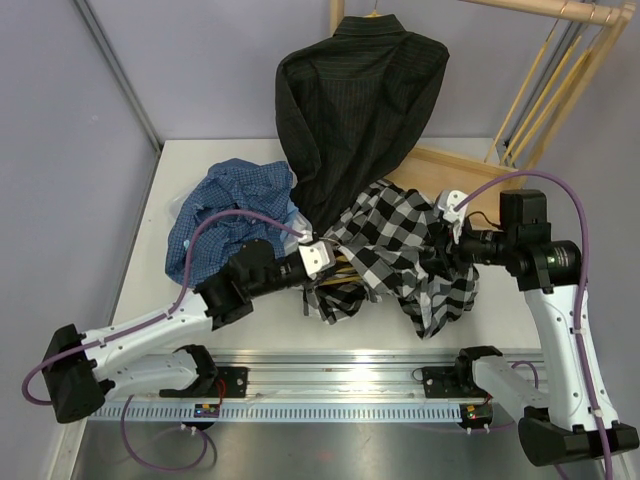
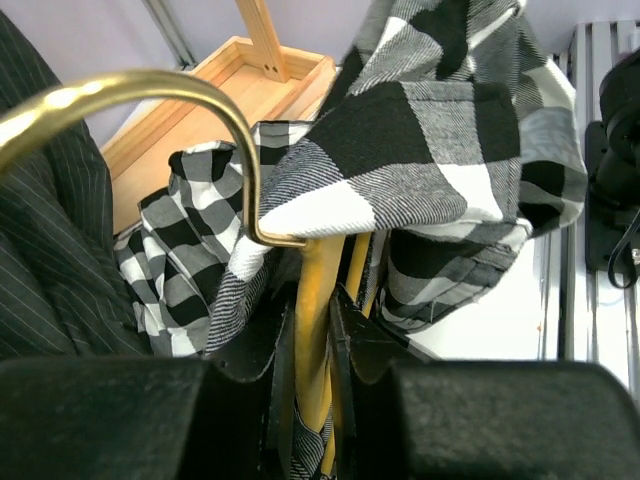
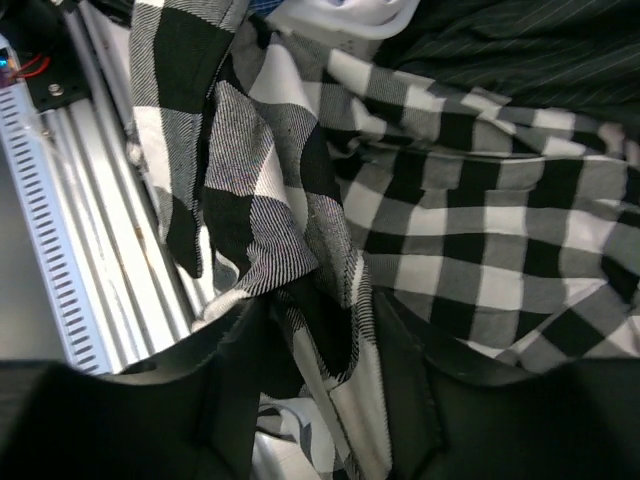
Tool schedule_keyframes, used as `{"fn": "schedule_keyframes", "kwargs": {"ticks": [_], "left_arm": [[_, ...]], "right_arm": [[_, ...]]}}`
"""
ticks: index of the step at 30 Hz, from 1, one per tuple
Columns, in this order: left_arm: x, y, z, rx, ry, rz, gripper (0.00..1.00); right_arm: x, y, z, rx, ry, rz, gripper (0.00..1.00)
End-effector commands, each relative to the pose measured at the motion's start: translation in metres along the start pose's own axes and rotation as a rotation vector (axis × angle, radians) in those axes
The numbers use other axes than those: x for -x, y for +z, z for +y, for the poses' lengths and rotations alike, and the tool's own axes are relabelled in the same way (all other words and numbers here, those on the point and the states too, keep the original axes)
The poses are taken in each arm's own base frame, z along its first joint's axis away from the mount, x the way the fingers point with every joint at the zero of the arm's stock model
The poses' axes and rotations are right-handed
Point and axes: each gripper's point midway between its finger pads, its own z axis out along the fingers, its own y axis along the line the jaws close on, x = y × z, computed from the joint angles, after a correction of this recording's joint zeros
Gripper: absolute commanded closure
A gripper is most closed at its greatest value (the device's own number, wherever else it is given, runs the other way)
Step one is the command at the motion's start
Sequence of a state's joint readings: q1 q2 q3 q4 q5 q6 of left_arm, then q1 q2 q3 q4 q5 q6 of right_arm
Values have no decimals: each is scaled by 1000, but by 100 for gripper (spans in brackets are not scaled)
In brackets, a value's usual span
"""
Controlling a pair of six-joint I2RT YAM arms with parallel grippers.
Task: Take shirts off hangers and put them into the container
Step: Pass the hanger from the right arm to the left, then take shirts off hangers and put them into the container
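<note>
Black-and-white large-check shirt (image 1: 405, 250) lies bunched mid-worktop, between both arms. Left hand (image 2: 312, 340) is nearly closed, clamped on the thin yellow hanger (image 2: 320, 262), which is wrapped in that shirt. Right hand (image 3: 320, 345) is partly open, with a fold of check cloth between the fingers, not visibly pinched.

Black pinstriped shirt (image 1: 360, 110) hangs at 12 o'clock. Dark blue small-check shirt (image 1: 232, 205) is heaped at 9 o'clock. White container can be partly made out.

Risks:
- Right grip is loose, so cloth could slip and the shirt stay on the hanger.
- Brass-coloured metal hook (image 2: 150, 90) is near the pinstriped cloth and could snag it.
- Hem near the aluminium rail (image 1: 330, 385) at 6 o'clock may catch.

Only the left wrist view clearly shows hook and clamp; in the top view the hook is hard to make out. Only the right wrist view shows the finger gap.
</note>
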State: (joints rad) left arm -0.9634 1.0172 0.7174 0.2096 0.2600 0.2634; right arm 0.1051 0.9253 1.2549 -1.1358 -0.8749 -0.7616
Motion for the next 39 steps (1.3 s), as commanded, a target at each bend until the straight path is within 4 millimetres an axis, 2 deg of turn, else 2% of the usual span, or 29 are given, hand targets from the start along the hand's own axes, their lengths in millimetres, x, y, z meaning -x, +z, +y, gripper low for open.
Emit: {"fn": "schedule_keyframes", "kwargs": {"ticks": [1, 3, 6, 15, 19, 22, 24, 28, 31, 35, 39], "left_arm": [[48, 2, 26, 97, -77, -115, 100], [49, 2, 32, 132, -125, -109, 100], [48, 3, 42, 186, -188, -99, 100], [50, 9, 52, 242, -339, -69, 100], [55, 10, 57, 271, -386, -70, 100], [62, 10, 60, 281, -422, -89, 100], [67, 10, 60, 282, -452, -98, 100], [77, 12, 61, 278, -488, -117, 100], [83, 13, 61, 270, -506, -129, 100], [88, 13, 60, 259, -517, -145, 100], [89, 15, 56, 238, -523, -150, 100]], "right_arm": [[33, -5, -21, -89, -6, -69, 47], [42, -9, -24, -112, 3, -83, 31], [55, -16, -27, -140, 6, -102, 20], [90, -37, -18, -167, 17, -168, 12], [99, -39, 0, -89, 65, -187, 10], [95, -30, 11, 26, 160, -177, 11], [83, -21, 14, 79, 238, -140, 13], [49, 2, -3, 37, 379, -39, 16], [36, 15, -6, 32, 434, 5, 17], [33, 28, -5, 48, 459, 14, 19], [43, 39, -11, 65, 477, 7, 20]]}}
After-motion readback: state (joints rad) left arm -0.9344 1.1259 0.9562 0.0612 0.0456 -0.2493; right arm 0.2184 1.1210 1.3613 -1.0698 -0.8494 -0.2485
